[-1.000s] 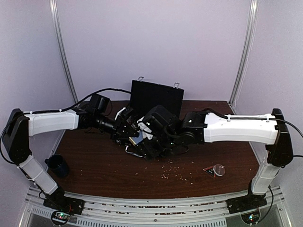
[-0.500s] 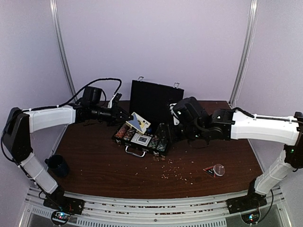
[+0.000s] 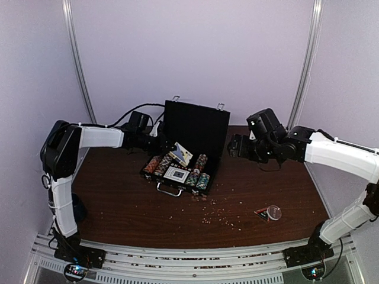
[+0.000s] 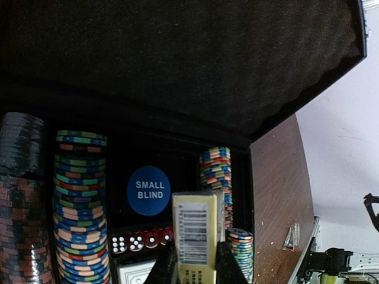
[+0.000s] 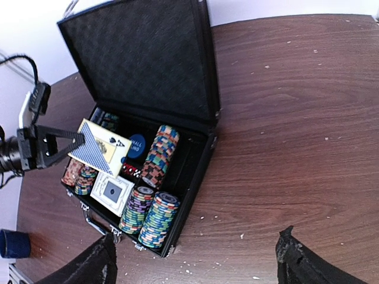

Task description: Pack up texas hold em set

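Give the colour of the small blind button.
The small blind button is blue with white lettering, clearest in the left wrist view.

Black case [image 5: 142, 65], one. Chip rows [image 5: 159, 155], five showing. Card deck boxes [image 5: 112, 192], two. Blue button [image 4: 148, 190], one. Red dice [image 4: 135, 242], number unclear. Mug [image 5: 12, 244], one. Clear cup [image 3: 273, 212], one.

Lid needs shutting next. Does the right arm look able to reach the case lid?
Probably yes: the right tool stands open right of the lid, nothing between them; the left tool holds the card box at the other side.
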Motion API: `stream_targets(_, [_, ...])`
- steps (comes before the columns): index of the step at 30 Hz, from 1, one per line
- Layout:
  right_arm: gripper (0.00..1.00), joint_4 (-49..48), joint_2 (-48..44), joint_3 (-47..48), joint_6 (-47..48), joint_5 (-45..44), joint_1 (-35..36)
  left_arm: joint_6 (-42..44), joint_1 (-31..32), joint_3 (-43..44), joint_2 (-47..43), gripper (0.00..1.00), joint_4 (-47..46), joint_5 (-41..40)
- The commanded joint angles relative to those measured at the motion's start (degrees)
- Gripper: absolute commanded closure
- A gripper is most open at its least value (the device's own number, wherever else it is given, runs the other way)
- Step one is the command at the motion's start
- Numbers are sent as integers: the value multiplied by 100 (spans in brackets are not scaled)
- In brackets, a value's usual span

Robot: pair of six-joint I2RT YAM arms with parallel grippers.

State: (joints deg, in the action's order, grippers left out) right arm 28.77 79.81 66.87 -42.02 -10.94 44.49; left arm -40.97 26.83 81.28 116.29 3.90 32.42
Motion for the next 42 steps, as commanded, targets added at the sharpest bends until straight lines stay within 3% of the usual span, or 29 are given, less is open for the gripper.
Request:
stream_targets(1, [8,424,-366,50,-195,-106,-205,56,4,376,320,100,-670,14])
stream_targets(14, [8,176,-676,-218,-196,128,-437,-166,4,1078,1229,100,-987,-204])
stream_targets(27, [8,230,-625,-120,-48,1,-525,24,267,1284,1558,99,-305,-309])
stream_targets(33, [8,64,-616,-43,139,44,-537,270,283,1716,1600,82,311,-606])
stream_targets(42, [8,-266,-317,263,627,296,-547,1099,322,2230,1273,48,1464,-1264])
